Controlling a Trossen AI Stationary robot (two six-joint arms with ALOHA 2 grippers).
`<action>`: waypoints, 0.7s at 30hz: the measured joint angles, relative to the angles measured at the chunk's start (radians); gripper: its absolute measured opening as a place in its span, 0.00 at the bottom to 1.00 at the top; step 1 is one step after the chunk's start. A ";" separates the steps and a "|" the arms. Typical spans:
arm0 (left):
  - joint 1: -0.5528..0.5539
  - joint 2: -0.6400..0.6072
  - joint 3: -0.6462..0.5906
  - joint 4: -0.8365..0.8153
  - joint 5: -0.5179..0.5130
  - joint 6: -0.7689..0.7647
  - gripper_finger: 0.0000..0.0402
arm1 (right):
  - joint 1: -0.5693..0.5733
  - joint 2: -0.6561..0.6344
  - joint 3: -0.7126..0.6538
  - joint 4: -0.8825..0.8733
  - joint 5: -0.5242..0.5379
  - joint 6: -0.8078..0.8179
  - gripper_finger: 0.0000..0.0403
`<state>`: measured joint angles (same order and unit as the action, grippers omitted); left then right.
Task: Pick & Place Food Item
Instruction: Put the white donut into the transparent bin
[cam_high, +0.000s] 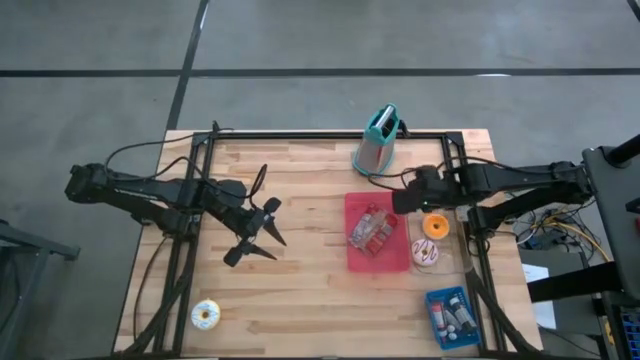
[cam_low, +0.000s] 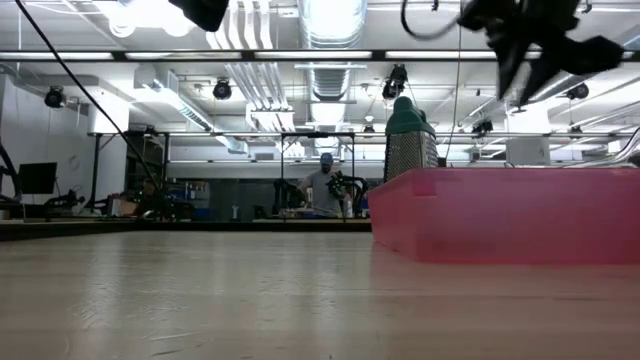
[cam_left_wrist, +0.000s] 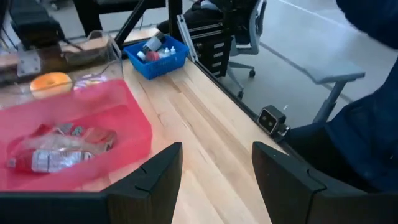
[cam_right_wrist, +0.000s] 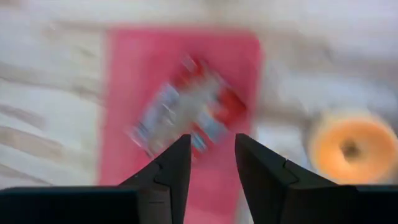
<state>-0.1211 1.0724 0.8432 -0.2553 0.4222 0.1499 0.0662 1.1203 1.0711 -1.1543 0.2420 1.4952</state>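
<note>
No writing or brand can be read anywhere; the wrapped food packet (cam_high: 372, 230) has a red and silvery wrapper w/ print too blurred to make out, & it lies inside the pink tray (cam_high: 354, 258) on the right half of the table. Just beside the tray, on its right, a clear container (cam_high: 447, 253) holds an orange donut (cam_high: 436, 226) & a pink-iced donut (cam_high: 426, 253). A blue basket (cam_high: 447, 318) of small bottles sits near the front right corner, a teal-topped metal grater (cam_high: 378, 140) stands at the back edge, & a white sprinkled donut (cam_high: 206, 315) lies alone near the front left corner, well apart from the rest. Right gripper (cam_high: 398, 203) hangs above the tray's back right corner, off the table, nothing between its fingers; jaws stand a little apart w/ a narrow gap, seen in the right wrist view (cam_right_wrist: 210, 158) looking down on packet & orange donut. Left gripper (cam_high: 252, 232) hovers over bare wood left of the tray, jaws wide apart & empty, fingers (cam_left_wrist: 149, 180) pointing toward the tray. Surface is a pale butcher-block wood tabletop (cam_high: 300, 290) on a black frame, standing on grey concrete floor w/ dark seam lines. Low view: big workshop hall, ceiling ducts, strip lights, shelving, & a person (cam_low: 322, 188) far back. Left wrist view also shows an office chair (cam_left_wrist: 242, 28) beyond the table edge.
</note>
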 joint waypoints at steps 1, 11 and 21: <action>0.000 0.001 0.000 0.000 0.000 -0.015 0.49 | 0.015 0.003 0.013 0.027 0.051 -0.021 0.30; 0.000 0.002 -0.004 -0.084 0.003 -0.247 0.49 | 0.116 0.025 0.025 0.360 0.229 -0.425 0.32; -0.002 0.003 0.022 -0.403 -0.253 -0.502 0.49 | 0.133 0.077 -0.168 0.801 0.232 -0.756 0.31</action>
<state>-0.1226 1.0750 0.8649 -0.6581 0.1691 -0.3521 0.1993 1.1971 0.9033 -0.3536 0.4743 0.7392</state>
